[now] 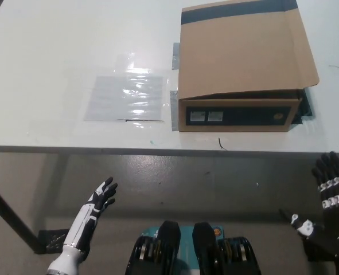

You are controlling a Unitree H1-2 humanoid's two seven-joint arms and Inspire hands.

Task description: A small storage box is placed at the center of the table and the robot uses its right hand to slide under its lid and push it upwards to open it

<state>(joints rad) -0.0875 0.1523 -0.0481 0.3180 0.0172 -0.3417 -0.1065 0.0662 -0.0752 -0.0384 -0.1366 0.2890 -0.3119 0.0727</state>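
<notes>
Cardboard storage box (pixel 241 63) sits on the white table (pixel 54 57) at about 1 o'clock from frame centre, lid (pixel 244 51) down and overhanging the right side — closed. A clear plastic sheet (pixel 126 97) lies flat just beside the box, at its 9 o'clock. Right hand (pixel 330 189) is black, at 4 o'clock, below the table edge, well apart from the box, fingers spread, grasping nothing. Left hand (pixel 103 197) is white, at 7 o'clock, fingers extended and empty — resting off the table.
</notes>
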